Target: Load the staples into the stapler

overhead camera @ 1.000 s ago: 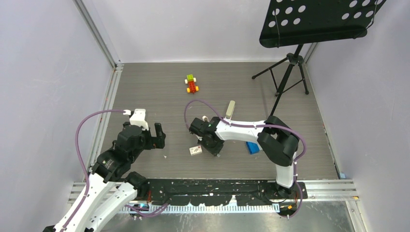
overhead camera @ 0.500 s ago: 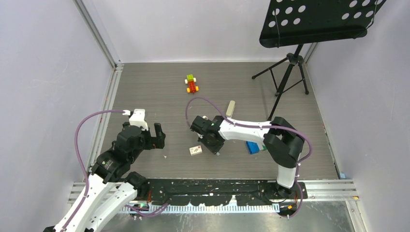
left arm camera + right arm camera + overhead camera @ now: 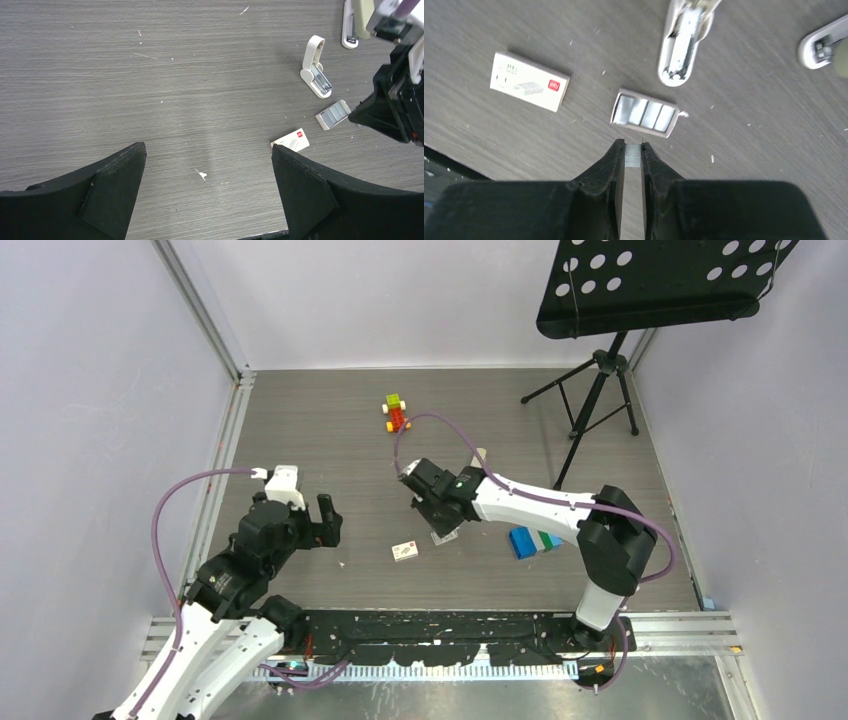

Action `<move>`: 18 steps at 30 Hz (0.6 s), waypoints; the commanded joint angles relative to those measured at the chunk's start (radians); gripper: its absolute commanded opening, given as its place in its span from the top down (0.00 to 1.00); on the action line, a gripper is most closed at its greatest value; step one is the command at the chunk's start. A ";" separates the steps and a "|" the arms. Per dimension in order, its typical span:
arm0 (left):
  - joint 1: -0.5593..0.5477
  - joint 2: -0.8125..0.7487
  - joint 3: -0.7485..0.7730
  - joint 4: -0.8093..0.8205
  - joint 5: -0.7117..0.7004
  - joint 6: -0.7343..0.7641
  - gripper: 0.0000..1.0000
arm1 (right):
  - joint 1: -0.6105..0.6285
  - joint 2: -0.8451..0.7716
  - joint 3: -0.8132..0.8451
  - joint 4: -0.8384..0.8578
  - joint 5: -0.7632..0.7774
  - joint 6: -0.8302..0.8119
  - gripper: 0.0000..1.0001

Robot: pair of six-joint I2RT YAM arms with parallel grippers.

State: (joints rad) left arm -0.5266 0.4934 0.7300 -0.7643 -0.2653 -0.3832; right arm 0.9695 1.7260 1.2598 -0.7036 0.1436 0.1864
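**Top view:** the right gripper (image 3: 443, 522), which a second ago stood low beside the white carton (image 3: 405, 551), has drawn away from it toward the far side. It now hangs over the small grey tray (image 3: 447, 535) and closer to the stapler (image 3: 481, 453), of which only the far end shows past the arm. The left gripper (image 3: 328, 523) has not shifted and stands well apart at the left. **Left wrist view:** the left gripper's jaws are spread wide and empty above the table (image 3: 150, 75). The carton, the tray and a short white piece (image 3: 314, 65) lie in a loose row leading to the stapler at the top right corner, with the right gripper just beside the tray. **Right wrist view:** the right gripper's jaws are narrow and pinch a thin strip of staples (image 3: 633, 154) at their tips. The tray lies just beyond, the carton to its left, the short white piece farther off, and the stapler at the right edge. The strip appears picked up and on its way. Whether the stapler is open to receive it cannot be told.
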 commanded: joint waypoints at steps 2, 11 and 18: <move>0.011 -0.019 -0.009 0.055 0.022 0.018 0.00 | -0.039 -0.075 -0.010 0.129 0.059 0.026 0.83; 0.016 -0.018 -0.011 0.055 0.031 0.018 0.00 | -0.077 -0.048 -0.018 0.234 0.073 0.002 0.83; 0.019 -0.017 -0.013 0.059 0.033 0.019 0.00 | -0.098 -0.010 -0.030 0.310 0.063 -0.007 0.83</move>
State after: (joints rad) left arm -0.5156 0.4820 0.7216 -0.7513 -0.2424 -0.3832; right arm 0.8829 1.6981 1.2339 -0.4828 0.1970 0.1894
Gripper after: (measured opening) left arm 0.994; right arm 0.201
